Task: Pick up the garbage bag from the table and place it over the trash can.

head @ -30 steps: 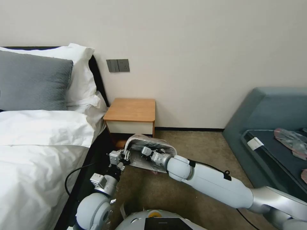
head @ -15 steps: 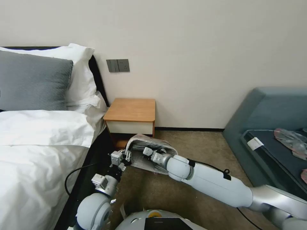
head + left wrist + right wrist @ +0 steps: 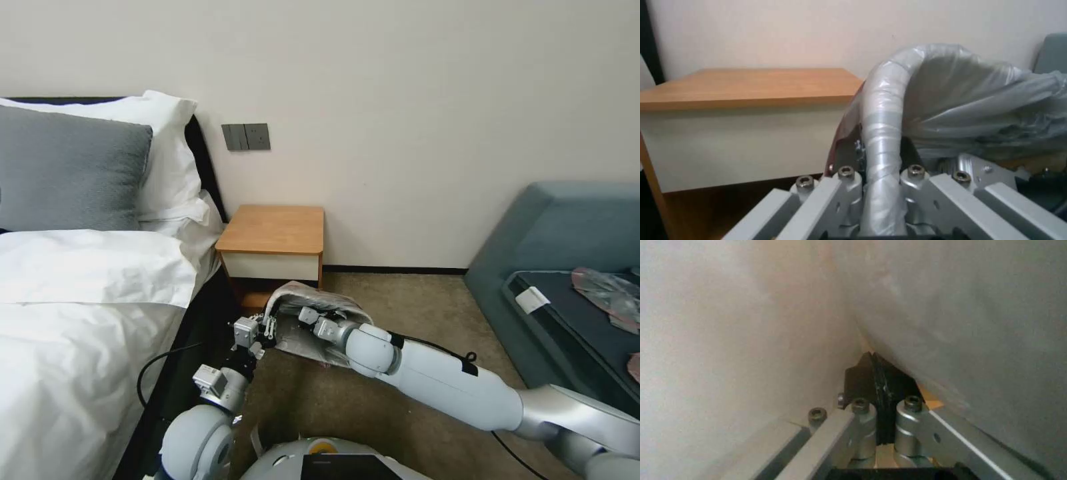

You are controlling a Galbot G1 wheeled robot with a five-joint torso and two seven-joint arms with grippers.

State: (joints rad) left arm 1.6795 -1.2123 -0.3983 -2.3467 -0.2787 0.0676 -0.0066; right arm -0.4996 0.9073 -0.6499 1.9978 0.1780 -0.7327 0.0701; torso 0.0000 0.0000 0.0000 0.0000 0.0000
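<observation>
Gripping garbage bag [image 3: 313,297] rim, left end effector [image 3: 268,328] beside table [image 3: 273,230]

You're in a bedroom.
You can see a made bed [image 3: 80,293] with white pillows [image 3: 160,147], a wooden nightstand [image 3: 273,243], carpet [image 3: 400,313] and wall switches [image 3: 246,137].

A bed [image 3: 80,313] with white pillows [image 3: 163,153] and a grey cushion [image 3: 67,170]; wall switches [image 3: 246,137]; a sofa [image 3: 567,233] bearing what look like plastic pieces [image 3: 610,290].
</observation>
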